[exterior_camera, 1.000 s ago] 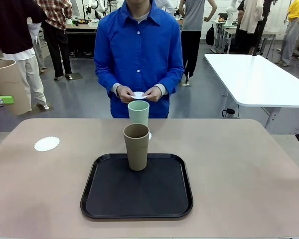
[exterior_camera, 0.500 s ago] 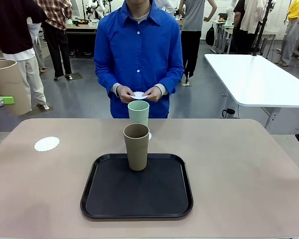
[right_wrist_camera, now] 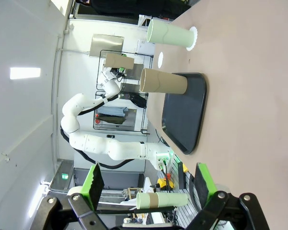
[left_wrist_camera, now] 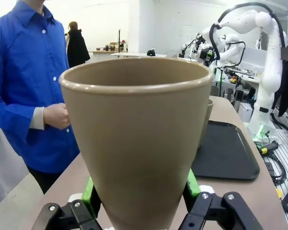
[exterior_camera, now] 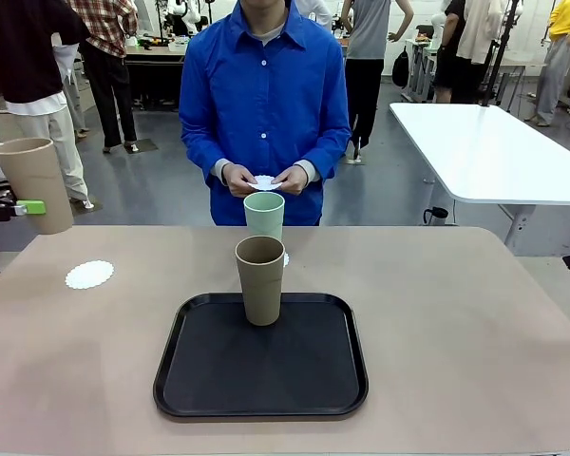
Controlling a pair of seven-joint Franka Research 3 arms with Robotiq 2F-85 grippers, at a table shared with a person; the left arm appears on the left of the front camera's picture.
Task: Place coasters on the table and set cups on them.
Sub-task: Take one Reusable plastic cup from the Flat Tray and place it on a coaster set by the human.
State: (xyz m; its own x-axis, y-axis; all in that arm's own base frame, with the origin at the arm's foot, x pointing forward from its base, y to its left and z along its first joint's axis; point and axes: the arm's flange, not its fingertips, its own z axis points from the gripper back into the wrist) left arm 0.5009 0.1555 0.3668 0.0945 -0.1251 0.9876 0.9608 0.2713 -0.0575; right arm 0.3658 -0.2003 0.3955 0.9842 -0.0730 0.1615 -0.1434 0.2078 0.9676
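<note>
Judging by how things lie, about a third of the job looks done. The mint cup [exterior_camera: 264, 217] stands on a coaster [right_wrist_camera: 193, 37] at the far middle of the tabletop [exterior_camera: 456, 332], just beyond the black tray [exterior_camera: 266, 375]. A second, bare coaster [exterior_camera: 89, 275] lies flat near the left end of the tabletop with nothing on it. The left tool [left_wrist_camera: 141, 188] is clamped on a tan cup [exterior_camera: 33, 180], its green pads [left_wrist_camera: 90, 191] pressed against the lower wall on either side. It holds this cup upright in the air at the left edge, beyond the bare coaster and apart from it, so setting it down there seems the step in hand. The other tan cup [exterior_camera: 260, 280] stands upright on the far part of the tray and has no coaster yet. The third coaster [exterior_camera: 264, 181] is in the person's hands [exterior_camera: 239, 178], at waist height behind the mint cup, and is not yet laid down. The right tool [right_wrist_camera: 149, 179] has its fingers spread wide with nothing between them, off to the side of the tabletop. No brand, label or writing can be read on the cups, the coasters or the tray.
</note>
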